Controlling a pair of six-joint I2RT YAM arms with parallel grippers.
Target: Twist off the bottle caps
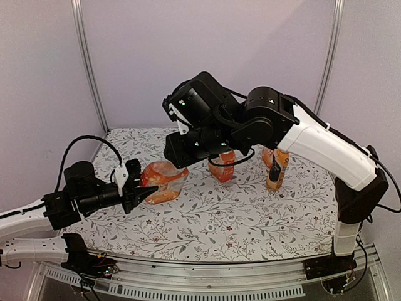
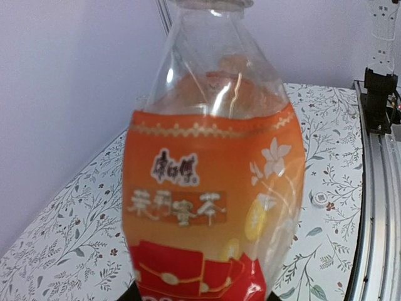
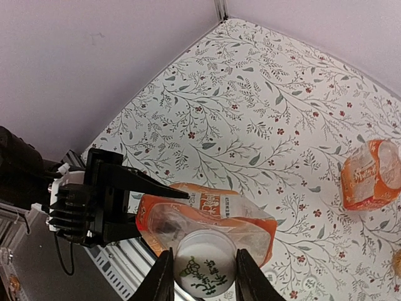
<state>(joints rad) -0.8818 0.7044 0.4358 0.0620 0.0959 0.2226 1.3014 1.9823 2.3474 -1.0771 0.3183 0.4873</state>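
Bottle cap sits pinched between my right gripper jaws; my left gripper clamps the tilted orange bottle by its base.

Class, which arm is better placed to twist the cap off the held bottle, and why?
Right. The right gripper pinches the white cap from above, while the left gripper clamps the bottle lower down, steadying it.

bare table at front, upright bottles blocking rear right
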